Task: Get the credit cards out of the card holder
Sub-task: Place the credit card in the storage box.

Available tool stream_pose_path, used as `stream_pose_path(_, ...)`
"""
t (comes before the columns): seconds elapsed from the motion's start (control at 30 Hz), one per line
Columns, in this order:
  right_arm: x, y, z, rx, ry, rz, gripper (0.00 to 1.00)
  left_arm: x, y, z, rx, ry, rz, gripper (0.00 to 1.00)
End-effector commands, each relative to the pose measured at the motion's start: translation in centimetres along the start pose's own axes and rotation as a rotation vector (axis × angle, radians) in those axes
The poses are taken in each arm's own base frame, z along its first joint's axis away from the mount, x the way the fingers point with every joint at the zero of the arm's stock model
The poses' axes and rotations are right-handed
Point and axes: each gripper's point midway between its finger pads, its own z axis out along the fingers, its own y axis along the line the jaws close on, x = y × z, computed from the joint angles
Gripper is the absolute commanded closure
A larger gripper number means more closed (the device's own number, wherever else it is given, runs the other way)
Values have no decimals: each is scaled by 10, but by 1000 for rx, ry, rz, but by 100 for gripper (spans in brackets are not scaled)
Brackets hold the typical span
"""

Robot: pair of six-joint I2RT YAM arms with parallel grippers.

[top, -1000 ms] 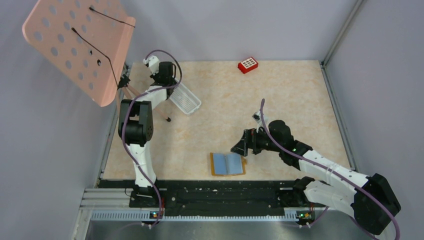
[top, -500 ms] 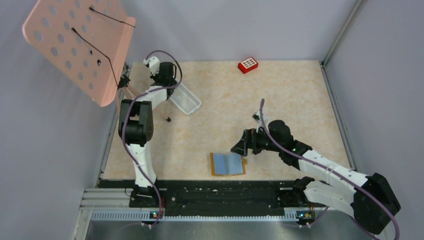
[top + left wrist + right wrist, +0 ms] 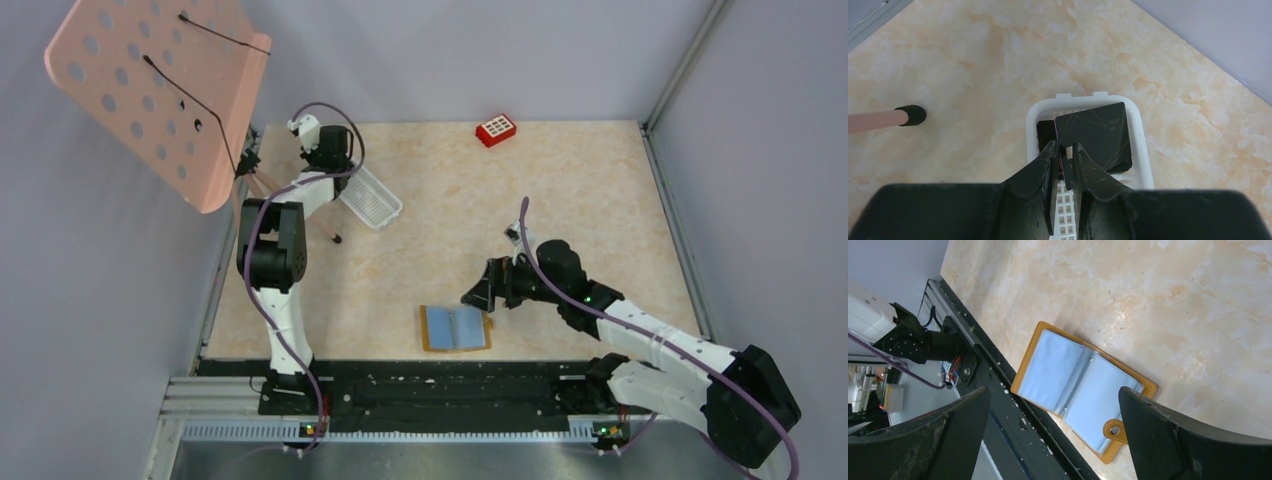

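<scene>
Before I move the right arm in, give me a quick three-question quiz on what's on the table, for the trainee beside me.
1. True or false: the card holder lies shut.
2. The dark cards lie in: A the white tray, B the red box, C the card holder.
3. Which gripper is nearer the card holder?
Key: 1 false, it lies open flat. 2 A. 3 the right gripper, jaws wide open.

Lower credit card (image 3: 1045,134) mostly covered, tray's (image 3: 1083,99) near end hidden
</scene>
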Motion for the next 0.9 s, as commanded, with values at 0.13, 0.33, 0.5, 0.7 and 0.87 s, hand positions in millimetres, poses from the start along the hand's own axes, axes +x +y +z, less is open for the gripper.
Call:
stream_pose_path(0.13, -23, 12, 1, -35, -62, -43, 1, -9, 4, 2, -19, -31, 5, 77)
stream_pose_path(0.33, -22, 12, 0, -32, -62, -47, 2, -7, 4, 3, -21, -27, 8, 76)
stream_pose_path(0.5, -22, 11, 1, -31, -58, -45, 2, -11, 0, 0, 0, -22, 12, 76)
stream_pose_path(0.7, -27, 14, -2, -26, -66, -46, 2, -5, -24, -19, 171, 49, 74, 77)
stream_pose_path(0.87, -30, 19, -5, -37, -81, -39, 2, 23, -42, -37, 345, 148, 136, 81)
